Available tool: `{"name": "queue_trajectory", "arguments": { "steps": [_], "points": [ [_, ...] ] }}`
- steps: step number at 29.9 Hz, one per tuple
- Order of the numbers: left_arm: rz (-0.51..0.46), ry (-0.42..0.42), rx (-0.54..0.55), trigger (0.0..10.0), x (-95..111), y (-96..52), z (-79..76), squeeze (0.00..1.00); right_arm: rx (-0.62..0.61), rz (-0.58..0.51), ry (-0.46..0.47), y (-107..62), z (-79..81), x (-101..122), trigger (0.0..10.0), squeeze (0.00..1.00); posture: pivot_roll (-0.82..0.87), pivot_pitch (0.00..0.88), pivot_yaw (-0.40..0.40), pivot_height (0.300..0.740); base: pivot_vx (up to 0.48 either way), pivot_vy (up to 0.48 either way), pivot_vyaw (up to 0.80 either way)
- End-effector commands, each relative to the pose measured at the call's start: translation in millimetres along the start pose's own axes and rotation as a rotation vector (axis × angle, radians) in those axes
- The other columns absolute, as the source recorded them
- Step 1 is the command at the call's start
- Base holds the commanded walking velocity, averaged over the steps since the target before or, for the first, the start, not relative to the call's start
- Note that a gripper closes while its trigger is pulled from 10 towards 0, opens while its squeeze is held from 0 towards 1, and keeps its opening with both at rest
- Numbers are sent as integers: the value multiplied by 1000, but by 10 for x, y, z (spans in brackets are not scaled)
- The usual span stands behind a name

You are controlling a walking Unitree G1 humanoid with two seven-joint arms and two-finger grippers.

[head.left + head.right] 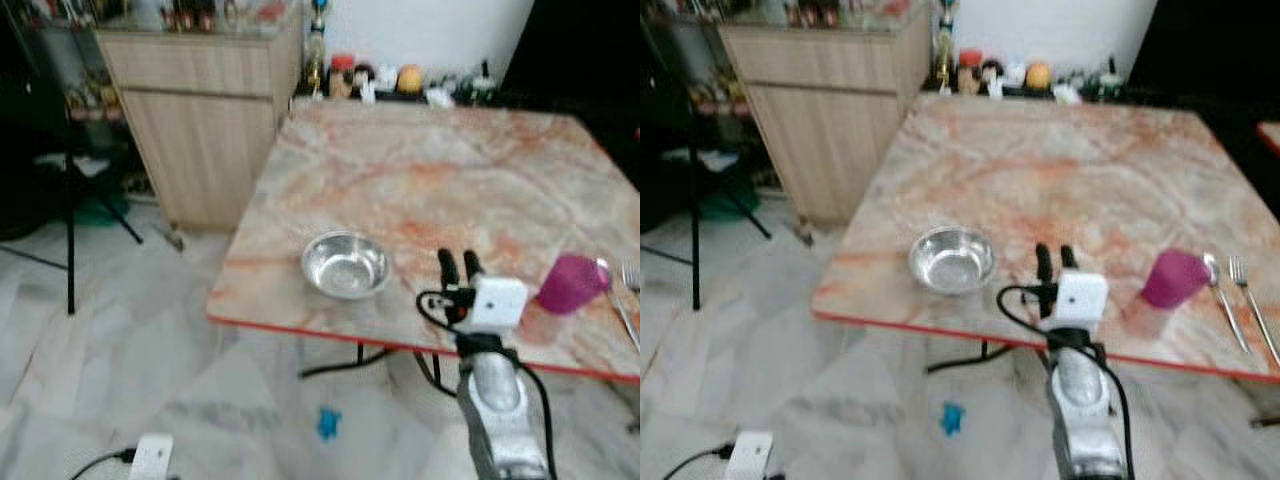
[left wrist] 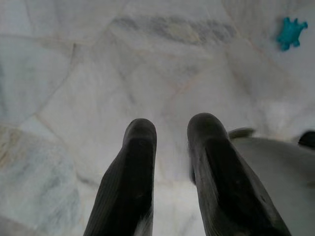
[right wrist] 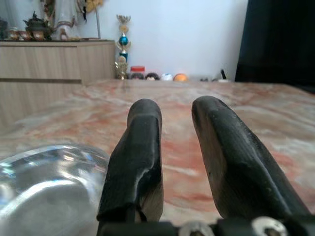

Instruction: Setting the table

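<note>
A marble-patterned table [image 1: 430, 160] with a thin red edge stands before the robot, its near edge running across the lower part of the head views. A shiny steel bowl [image 1: 346, 264] sits close to that near edge, toward the table's left corner. The right gripper [image 1: 459, 264] hangs over the tabletop just inside the near edge, to the right of the bowl and apart from it; its two black fingers [image 3: 140, 157] stand a small gap apart with nothing between them. In the right wrist view the bowl's rim lies beside the fingers, and open marble stretches ahead to the far edge. To the gripper's right a purple cup [image 1: 571, 283] stands near the front edge, with a strip of bare table between them. Beyond the cup lie a spoon [image 1: 1220, 293] and a fork [image 1: 1248, 298], side by side and close to the right corner. The middle and far part of the tabletop is open surface; small jars, a trophy and round items [image 1: 395, 78] line up past the far edge against the white wall. A wooden cabinet [image 1: 205, 120] stands left of the table, with a band of pale floor [image 1: 130, 340] between them. The left gripper [image 2: 170, 152] points down at the pale floor, its fingers slightly parted and holding nothing; a small blue object [image 2: 291, 32] lies on the floor nearby.
</note>
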State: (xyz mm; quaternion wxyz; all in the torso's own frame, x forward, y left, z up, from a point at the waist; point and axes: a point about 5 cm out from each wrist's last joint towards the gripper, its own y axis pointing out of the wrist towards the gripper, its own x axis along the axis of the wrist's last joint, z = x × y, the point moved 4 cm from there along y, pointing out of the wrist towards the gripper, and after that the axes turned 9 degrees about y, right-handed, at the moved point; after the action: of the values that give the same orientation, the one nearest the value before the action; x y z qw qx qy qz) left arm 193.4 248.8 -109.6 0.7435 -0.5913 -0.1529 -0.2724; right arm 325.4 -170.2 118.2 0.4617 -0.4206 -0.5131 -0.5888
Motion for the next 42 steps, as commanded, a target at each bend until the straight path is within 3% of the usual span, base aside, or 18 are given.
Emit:
{"name": "queue_trajectory", "arguments": {
  "steps": [1, 17, 35, 42],
  "points": [
    [16, 9, 5, 10000, -47, -8, 19, 0, 24, -12, 14, 30, 93, 36, 10000, 0, 89, 0, -49, 740, 0, 382, 0],
    [19, 10, 2, 10000, -54, -8, -12, 0, 27, -5, 16, 21, 108, 15, 10000, 0, 94, 0, -49, 740, 0, 377, 0],
    [-29, 45, -5, 10000, 135, 30, -113, 0, 28, -11, 14, 37, 106, 30, 10000, 0, 91, 0, -49, 740, 0, 0, 0],
    [-33, 50, -4, 10000, 137, 29, -115, 0, 29, -12, 13, 44, 105, 34, 10000, 0, 93, 0, -50, 740, 0, -353, 0]
  ]
}}
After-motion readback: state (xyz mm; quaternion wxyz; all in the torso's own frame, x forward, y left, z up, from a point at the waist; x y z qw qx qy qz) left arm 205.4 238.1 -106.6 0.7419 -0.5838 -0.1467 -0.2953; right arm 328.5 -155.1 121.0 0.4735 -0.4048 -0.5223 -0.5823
